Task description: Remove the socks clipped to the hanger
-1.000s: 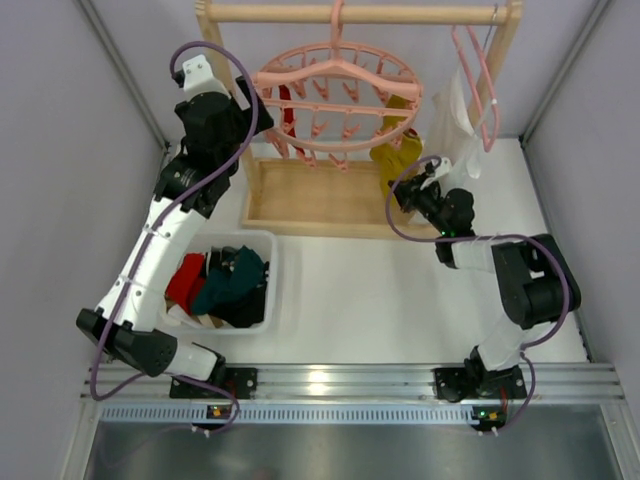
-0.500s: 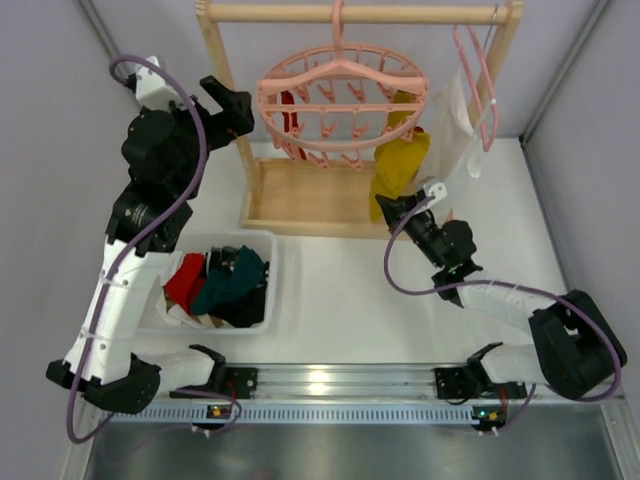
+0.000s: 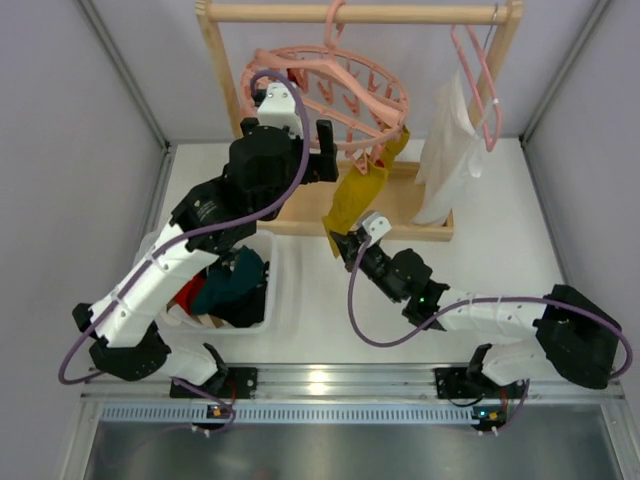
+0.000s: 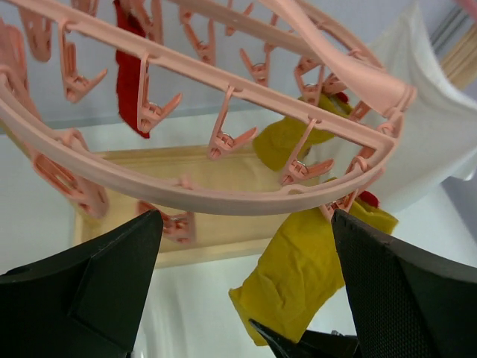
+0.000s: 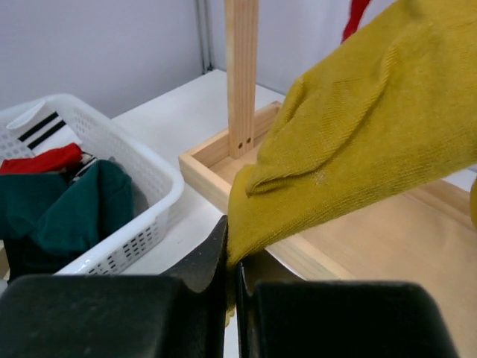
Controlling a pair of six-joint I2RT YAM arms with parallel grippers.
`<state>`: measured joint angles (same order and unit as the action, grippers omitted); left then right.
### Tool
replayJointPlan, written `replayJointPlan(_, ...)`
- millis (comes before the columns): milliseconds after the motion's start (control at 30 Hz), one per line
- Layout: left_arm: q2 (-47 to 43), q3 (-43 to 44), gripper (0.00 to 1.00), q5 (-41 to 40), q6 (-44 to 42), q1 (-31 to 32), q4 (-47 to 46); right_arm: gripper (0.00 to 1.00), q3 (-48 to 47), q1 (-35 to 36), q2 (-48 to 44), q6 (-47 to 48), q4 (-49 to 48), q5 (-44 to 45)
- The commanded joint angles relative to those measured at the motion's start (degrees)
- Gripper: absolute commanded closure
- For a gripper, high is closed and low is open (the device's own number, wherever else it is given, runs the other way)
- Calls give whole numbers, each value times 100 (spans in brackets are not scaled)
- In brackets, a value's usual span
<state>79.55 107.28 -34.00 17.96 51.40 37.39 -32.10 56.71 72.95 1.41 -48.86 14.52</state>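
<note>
The right end effector [image 5: 231,261] is clenched on the lower tip of a mustard sock [image 5: 358,142]. The sock slants up, taut, to its clip on the round pink hanger [image 3: 396,102], which hangs tilted from the wooden rack [image 3: 400,13]. The left end effector [image 4: 246,220] gapes wide just under the ring, gripping nothing. The pull will likely go best steady and along the sock's length, with the ring braced against swinging. Clipped up are two mustard socks and one red sock [image 4: 128,82]. One basket [image 3: 272,262] on the table [image 3: 540,230] holds red and teal ones, number unclear.
</note>
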Motion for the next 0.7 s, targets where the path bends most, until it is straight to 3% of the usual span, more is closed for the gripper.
replayJointPlan(0,148,564,1,-801,-310,168,550,100,-638,498,386,272,157,831)
replayJointPlan(367,403,970,1,-1179,-705,423,823,100,-2309,1132,1880,404,1027,1387)
replayJointPlan(667,676,1014,1,-1205,-838,529,823,100,-3065,1220,2373,457,1458,1395)
